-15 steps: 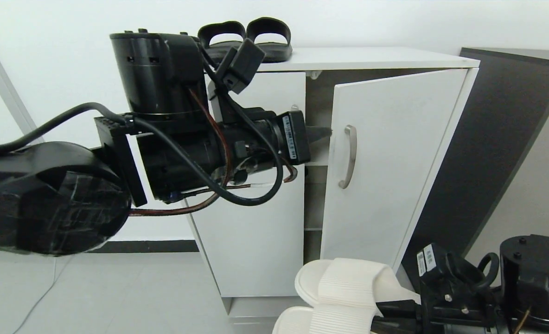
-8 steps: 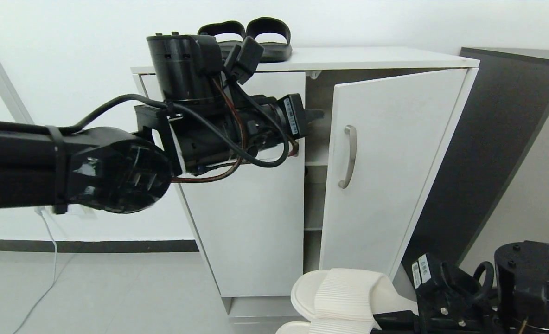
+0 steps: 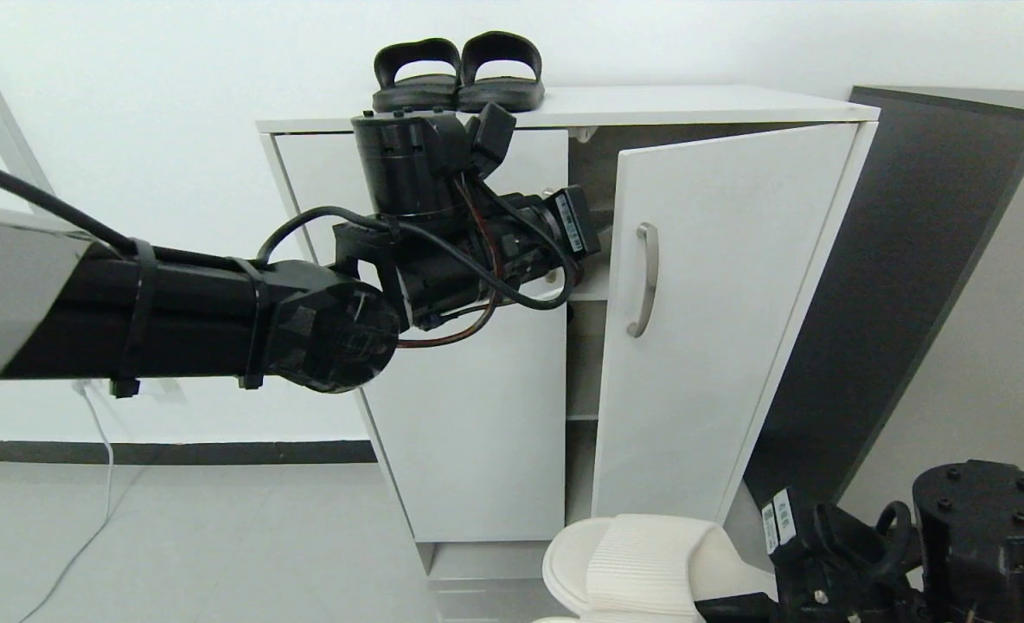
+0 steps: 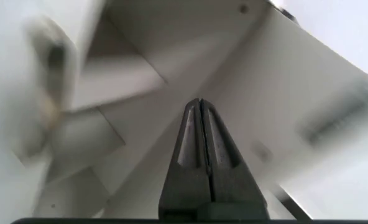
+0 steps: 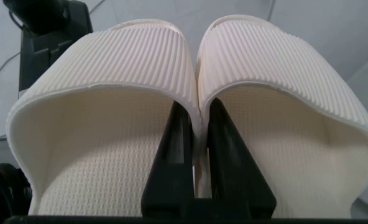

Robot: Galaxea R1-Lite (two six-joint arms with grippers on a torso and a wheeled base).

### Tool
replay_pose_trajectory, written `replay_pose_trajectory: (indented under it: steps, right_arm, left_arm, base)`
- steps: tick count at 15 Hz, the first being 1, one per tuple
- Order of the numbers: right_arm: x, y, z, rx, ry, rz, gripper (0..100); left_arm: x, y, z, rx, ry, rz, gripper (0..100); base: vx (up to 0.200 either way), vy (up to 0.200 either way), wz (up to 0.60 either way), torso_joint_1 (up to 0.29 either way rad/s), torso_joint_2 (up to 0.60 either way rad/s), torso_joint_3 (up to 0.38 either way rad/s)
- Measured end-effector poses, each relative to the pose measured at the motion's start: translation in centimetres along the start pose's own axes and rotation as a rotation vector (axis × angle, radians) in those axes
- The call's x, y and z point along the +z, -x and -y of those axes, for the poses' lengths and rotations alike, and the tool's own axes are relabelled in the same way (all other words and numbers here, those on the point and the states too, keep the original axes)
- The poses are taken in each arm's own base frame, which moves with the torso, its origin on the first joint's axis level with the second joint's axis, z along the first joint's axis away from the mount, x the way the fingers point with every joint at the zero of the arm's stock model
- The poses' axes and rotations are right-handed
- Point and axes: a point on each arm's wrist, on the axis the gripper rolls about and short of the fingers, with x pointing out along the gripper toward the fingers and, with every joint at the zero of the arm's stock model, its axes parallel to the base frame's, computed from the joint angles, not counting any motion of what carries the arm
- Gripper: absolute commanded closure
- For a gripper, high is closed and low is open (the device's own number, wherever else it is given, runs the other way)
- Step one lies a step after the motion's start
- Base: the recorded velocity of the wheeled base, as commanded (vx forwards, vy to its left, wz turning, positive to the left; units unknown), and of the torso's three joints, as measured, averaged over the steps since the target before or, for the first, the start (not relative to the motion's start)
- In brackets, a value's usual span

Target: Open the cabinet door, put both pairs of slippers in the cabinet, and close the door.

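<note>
**Position.** The cabinet (image 3: 694, 102) stands against the far wall. Its left door (image 3: 469, 415) is closed. Its right door (image 3: 720, 303) is ajar, hinged on its right side, with its free edge toward the middle. The left gripper (image 4: 200, 109) sits high in the dark gap between the two doors, level with the upper shelf (image 3: 588, 294). Its fingers are pressed together with nothing between them and point into the cabinet.

**Governing relation.** The free edge of the right door lies just to the right of the left gripper. That edge runs vertically, and the handle (image 3: 644, 279) is further right on the door's outer face. The left arm is by far the nearer to that edge. The likely next move is to swing the door wider, toward the right and near side.

**Load.** The right gripper (image 5: 197, 115) is low, near and to the right. It is clamped on the two adjoining inner sides of the white slippers (image 3: 642, 562), well below the opening.

**Count.**
- White slippers: one pair, held.
- Black slippers (image 3: 458, 73): one pair, side by side on the cabinet top, at its left.
- Doors: two.
- Slippers inside the cabinet: none, as far as can be seen.
</note>
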Motion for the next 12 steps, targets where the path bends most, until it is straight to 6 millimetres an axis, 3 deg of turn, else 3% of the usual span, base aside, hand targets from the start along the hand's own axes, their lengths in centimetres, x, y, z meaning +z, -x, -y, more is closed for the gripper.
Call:
replay_pose_trajectory:
  steps: [3,5,7,10,12]
  right_arm:
    - [-0.3,0.0,-0.4,0.017,0.008,-0.010,100]
    - [-0.5,0.0,-0.7,0.028,0.028,-0.017,100]
    - [-0.5,0.1,-0.8,0.029,0.029,-0.019,100]
    - [-0.5,0.1,-0.8,0.031,0.031,-0.017,100]
    - [-0.4,0.0,-0.7,0.028,0.034,-0.010,100]
  left_arm:
    - [-1.0,0.1,0.9,-0.033,-0.006,-0.004,100]
    - [-2.5,-0.1,3.8,-0.134,-0.024,0.004,100]
    - [-3.4,-0.4,5.9,-0.222,-0.039,0.042,100]
    - [-3.7,-0.5,5.3,-0.205,-0.036,0.043,100]
    - [-3.0,-0.1,3.7,-0.158,-0.039,0.055,100]
  base:
    - [-0.200,0.000,0.00,0.004,0.00,0.002]
    - [-0.200,0.000,0.00,-0.002,0.00,0.002]
    - [0.000,0.000,0.00,0.000,0.00,0.000]
    - [0.000,0.000,0.00,0.000,0.00,0.000]
    - [0.000,0.000,0.00,0.000,0.00,0.000]
